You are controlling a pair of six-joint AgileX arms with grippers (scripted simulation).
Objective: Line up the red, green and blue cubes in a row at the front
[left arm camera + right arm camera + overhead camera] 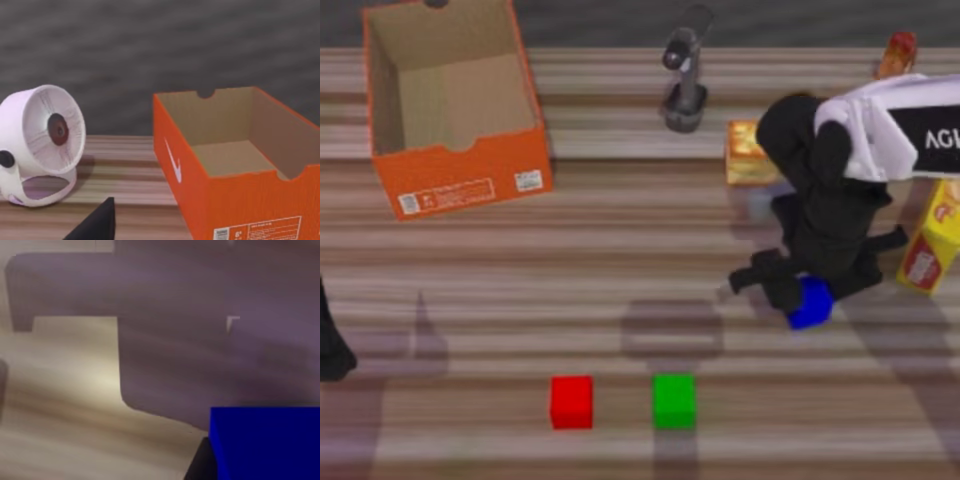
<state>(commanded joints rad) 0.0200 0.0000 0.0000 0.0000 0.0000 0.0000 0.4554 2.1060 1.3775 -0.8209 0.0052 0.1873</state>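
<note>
Two cubes, red (571,402) and green (673,400), already sit ahead of your right tool (798,297), which grips blue (811,303); release off-line and the row breaks.

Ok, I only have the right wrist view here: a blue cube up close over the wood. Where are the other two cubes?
Observer: The red cube and the green cube sit side by side, apart, near the front edge of the table, red on the left.
Operator: And blue against that row?
Observer: The blue cube is farther back and right of green, under the right gripper.
Operator: The left arm?
Observer: Parked at the left edge, with the left gripper away from all cubes.
</note>
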